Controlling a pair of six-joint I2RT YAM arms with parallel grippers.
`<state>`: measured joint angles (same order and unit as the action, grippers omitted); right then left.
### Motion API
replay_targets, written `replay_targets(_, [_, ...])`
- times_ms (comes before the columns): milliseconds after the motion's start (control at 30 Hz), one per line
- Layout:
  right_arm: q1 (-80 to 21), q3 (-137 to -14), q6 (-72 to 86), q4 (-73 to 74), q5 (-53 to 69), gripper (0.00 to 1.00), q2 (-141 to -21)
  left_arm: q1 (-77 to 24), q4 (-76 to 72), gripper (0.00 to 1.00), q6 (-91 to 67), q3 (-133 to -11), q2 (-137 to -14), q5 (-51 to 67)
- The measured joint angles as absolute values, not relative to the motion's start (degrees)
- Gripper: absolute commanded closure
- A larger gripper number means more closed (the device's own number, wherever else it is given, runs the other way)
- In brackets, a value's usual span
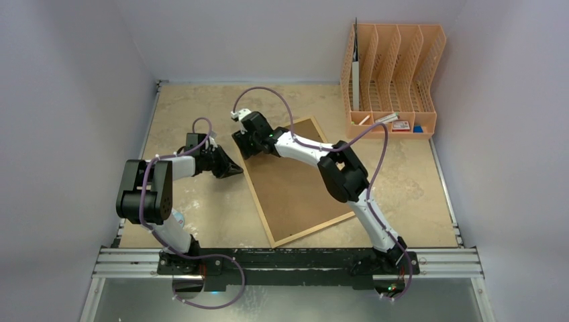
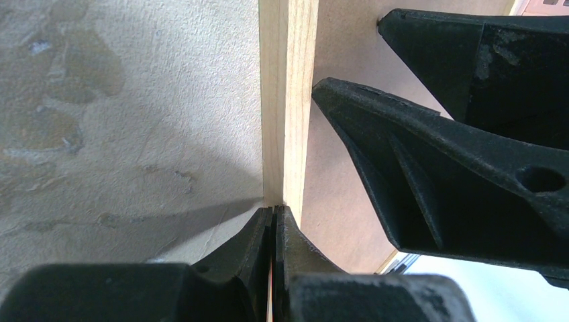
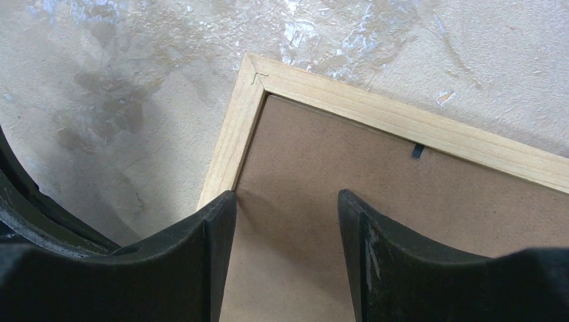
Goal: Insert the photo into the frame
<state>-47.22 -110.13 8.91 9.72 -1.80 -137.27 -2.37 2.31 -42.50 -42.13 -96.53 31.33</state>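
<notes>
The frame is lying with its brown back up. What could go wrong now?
The shut left gripper sits right at the wooden edge of the frame, so a push might slide it crooked. The open right gripper hangs over the corner and might bump the border.

Overhead, your light is soft and even; the arms (image 1: 302,144) throw only faint shadows on the mottled beige stone-pattern tabletop (image 1: 416,181). Left wrist: your black left gripper (image 2: 274,216) blurs up close, casting a grey wedge leftward. Right wrist: the thin light-wood frame with brown fibreboard back (image 3: 402,201) reads sharp; pale sheen patches the tabletop above it.
</notes>
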Motion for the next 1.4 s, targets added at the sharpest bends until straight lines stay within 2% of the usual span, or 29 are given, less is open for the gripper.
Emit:
replay_targets(767, [-49.1, -115.44, 10.61, 14.09, -10.59, 0.49, -140.18, -2.26, 2.44, 0.97, -42.5, -42.28, -96.75, 31.62])
replay_targets(1100, [-47.44, -111.74, 10.63, 10.83, -2.81, 0.42, -138.32, -2.26, 2.46, 0.97, -42.5, -42.28, -96.75, 31.62])
replay_targets(1400, [-46.59, -110.76, 10.33, 9.96, 1.85, 0.41, -137.82, -2.26, 2.46, 0.97, -42.5, -42.28, -96.75, 31.64])
